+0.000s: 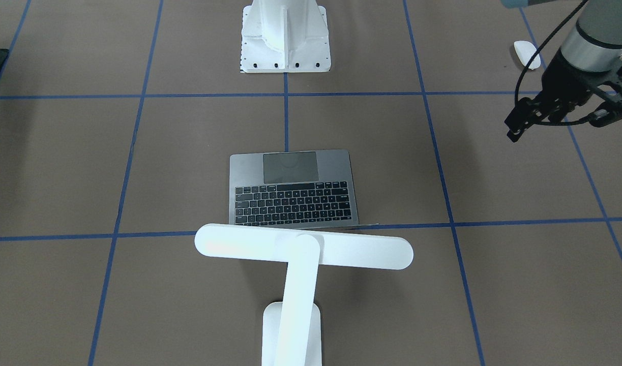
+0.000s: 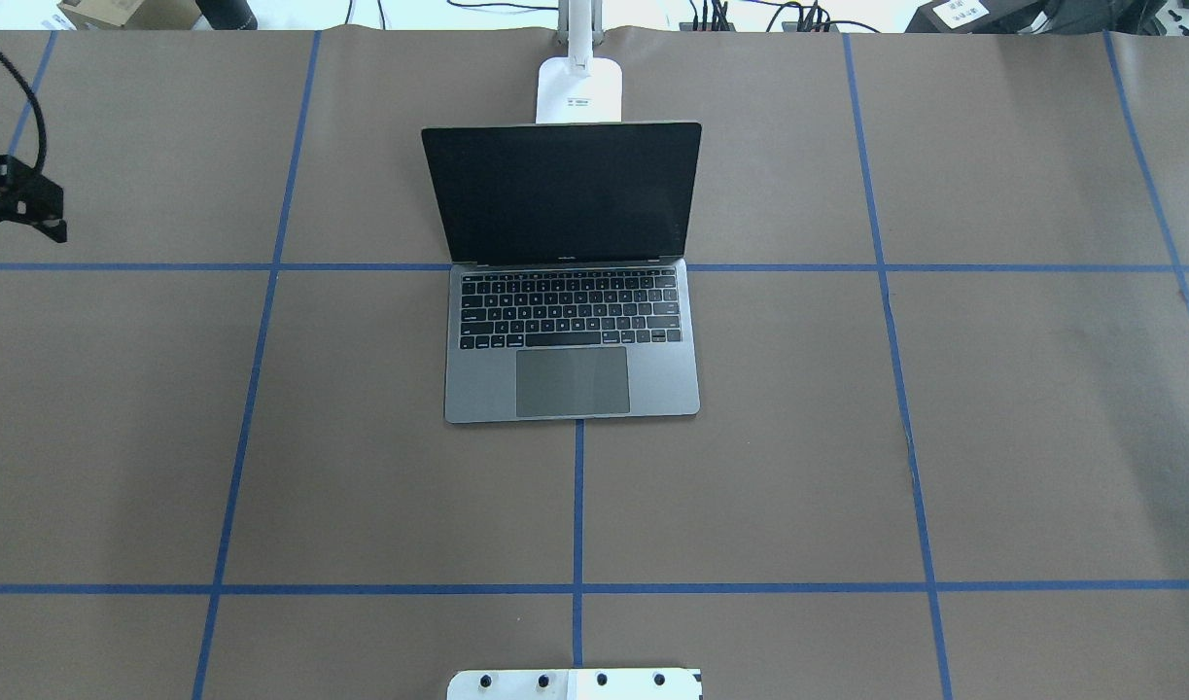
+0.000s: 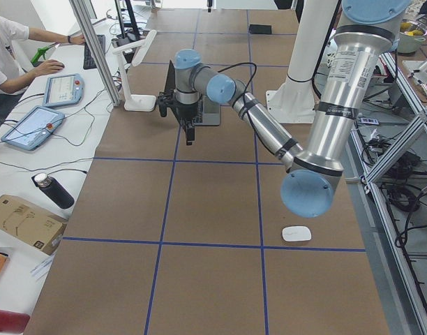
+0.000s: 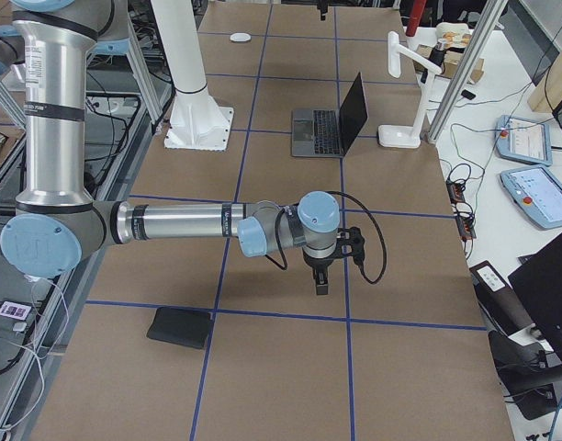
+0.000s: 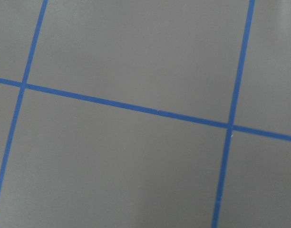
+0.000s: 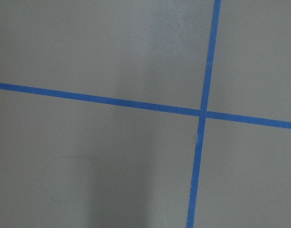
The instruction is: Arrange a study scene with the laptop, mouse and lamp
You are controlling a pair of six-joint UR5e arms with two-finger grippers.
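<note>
Brown bench (image 2: 944, 437) w/ blue tape grid. Centre: open laptop (image 2: 570, 331), with the lamp (image 1: 303, 246) just behind its screen. L gripper (image 1: 515, 131) hovers at robot's left w/ nothing in it, opening can't tell. R gripper (image 4: 319, 280) far off, looks empty, also can't tell. The mouse (image 1: 527, 54) sits well apart from laptop, near L arm. Risks: smooth little mouse slips from a shallow pinch, or an arm swing clips screen/lamp — both probably tip easily.
</note>
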